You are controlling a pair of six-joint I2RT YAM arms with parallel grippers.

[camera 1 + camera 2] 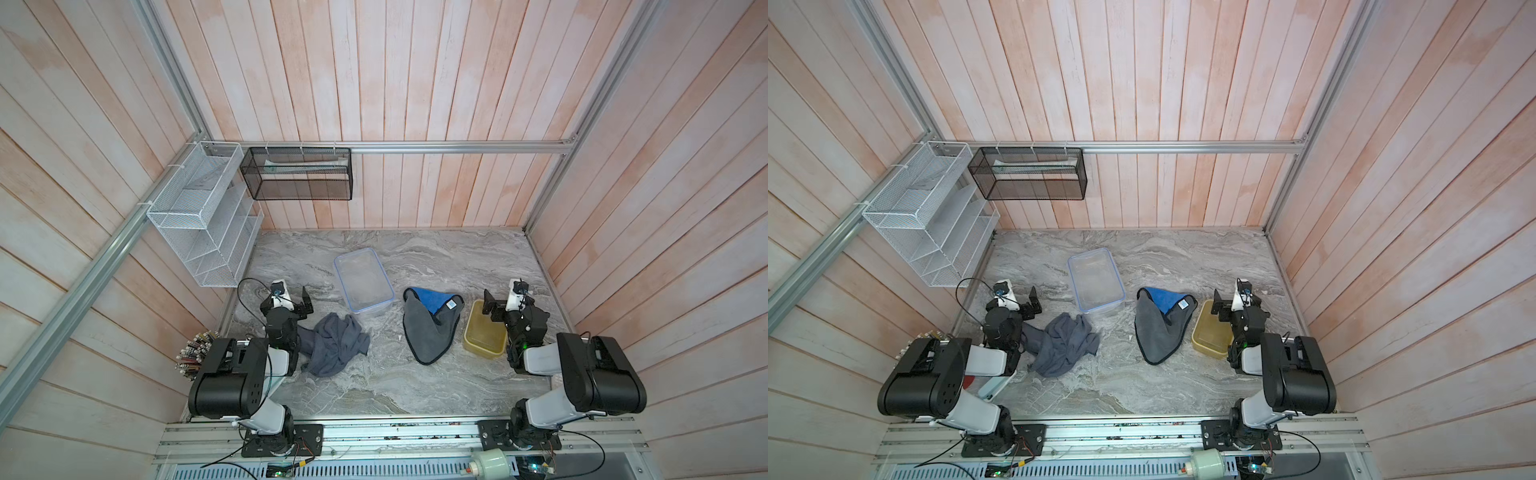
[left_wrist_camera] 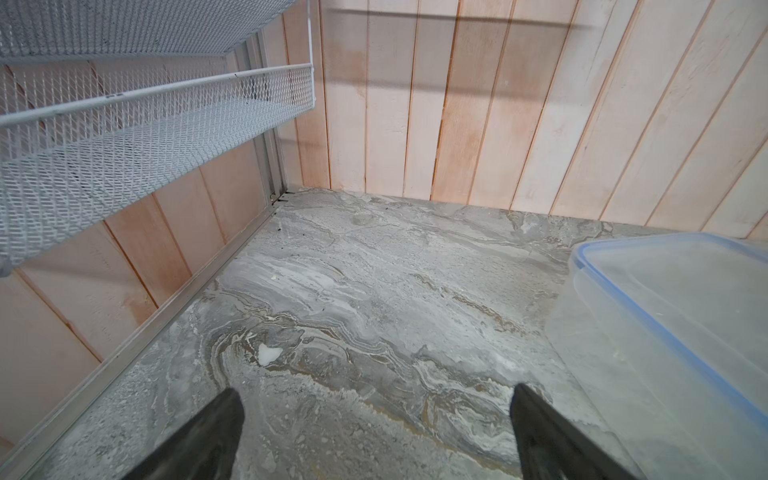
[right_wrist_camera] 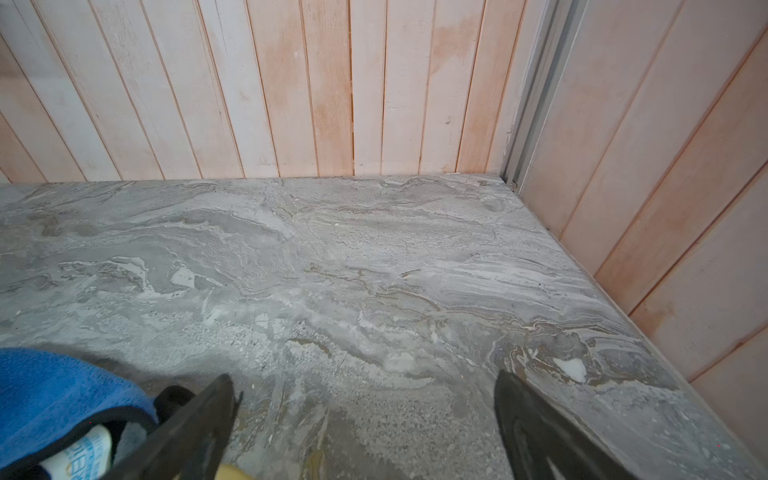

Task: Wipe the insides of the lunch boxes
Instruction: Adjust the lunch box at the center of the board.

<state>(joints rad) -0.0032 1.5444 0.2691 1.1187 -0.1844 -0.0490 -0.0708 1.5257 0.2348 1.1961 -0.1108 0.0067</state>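
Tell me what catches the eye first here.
Two cloths lie mid-table: a crumpled grey cloth by the left tool and a blue-grey cloth between the clear box and the amber box. Both tools are open and empty, the right tool beside the amber box.

- Left arm [image 1: 232,374], at 7 o'clock in both top views: boxy black joint housings, rounded white link shells
- Right arm [image 1: 590,374], at 5 o'clock: same black-and-white build, small green light [image 1: 524,345]
- Thin black cable [image 1: 249,279] loops off the white wrist camera [image 1: 280,296]
- Black base plate [image 1: 309,436] with screws
- Left gripper [image 2: 376,395]: matte black tapered fingers [image 2: 208,436]
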